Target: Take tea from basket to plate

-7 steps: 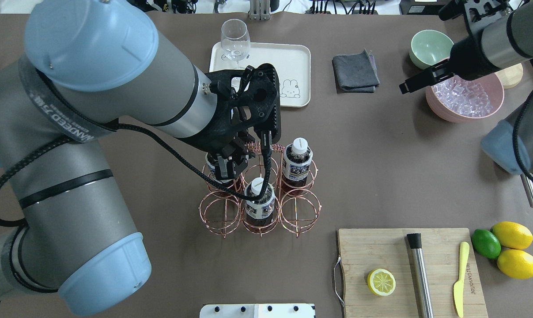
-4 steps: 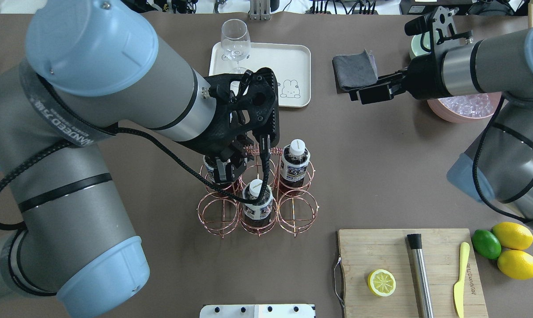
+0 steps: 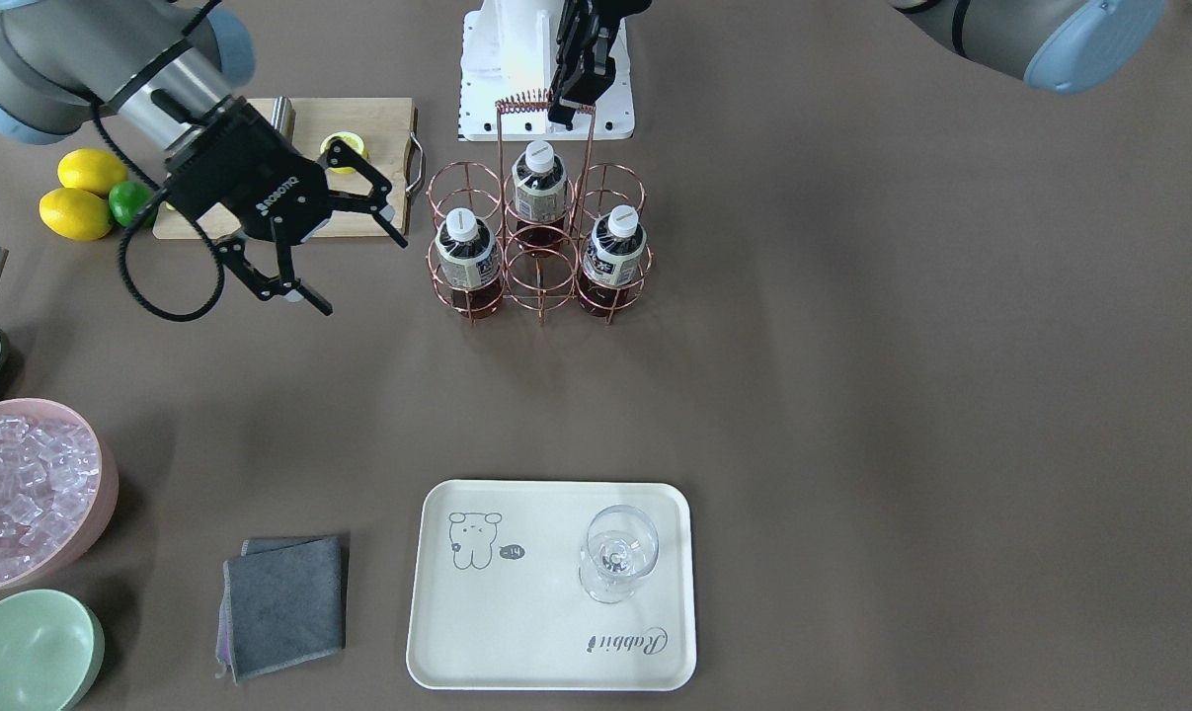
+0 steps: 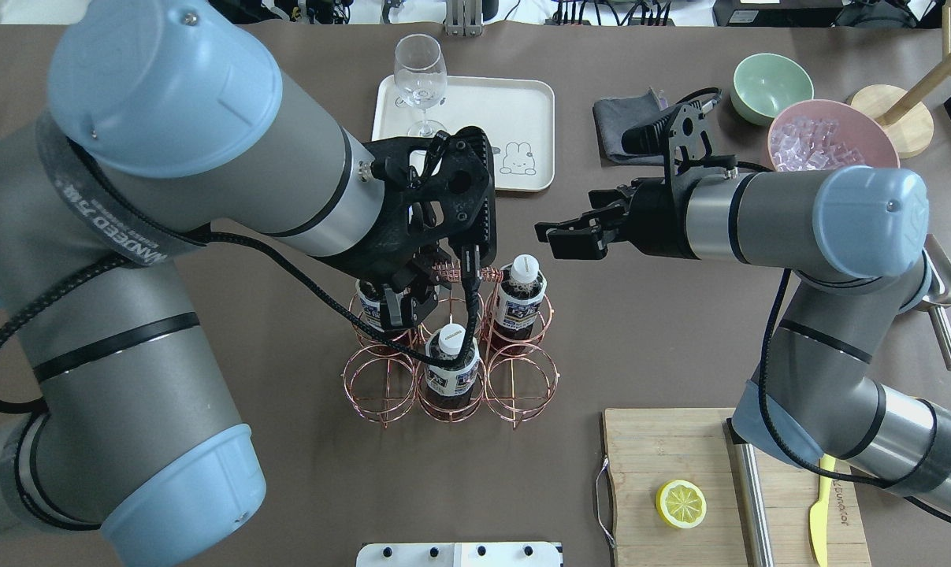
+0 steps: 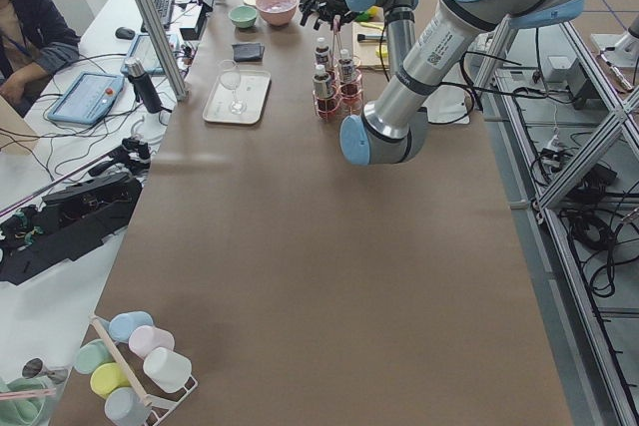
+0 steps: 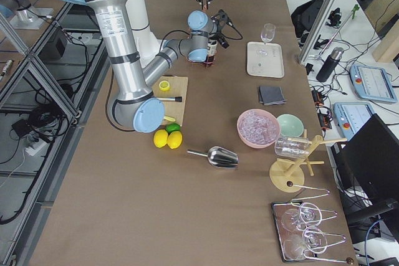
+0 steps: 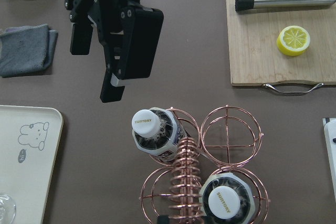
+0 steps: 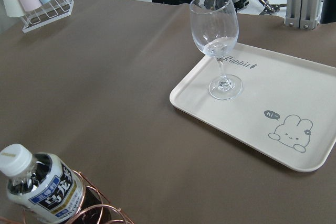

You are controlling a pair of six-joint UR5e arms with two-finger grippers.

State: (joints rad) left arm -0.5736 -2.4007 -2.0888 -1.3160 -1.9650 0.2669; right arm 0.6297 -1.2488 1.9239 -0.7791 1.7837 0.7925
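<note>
Tea cap print: SUNTORY

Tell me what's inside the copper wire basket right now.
Three tea bottles stand in three of the basket's six ring cells; the other three look empty. The bottles cover their own cell floors.

Three bottles of tea are counted, held in one six-celled basket, so that three cells are filled and three are not. One plate is seen, with one wine glass on it. Two bowls, one cloth, one board, two lemons, one lime, one lemon half, one metal bar, one knife and one scoop are also counted.
</note>
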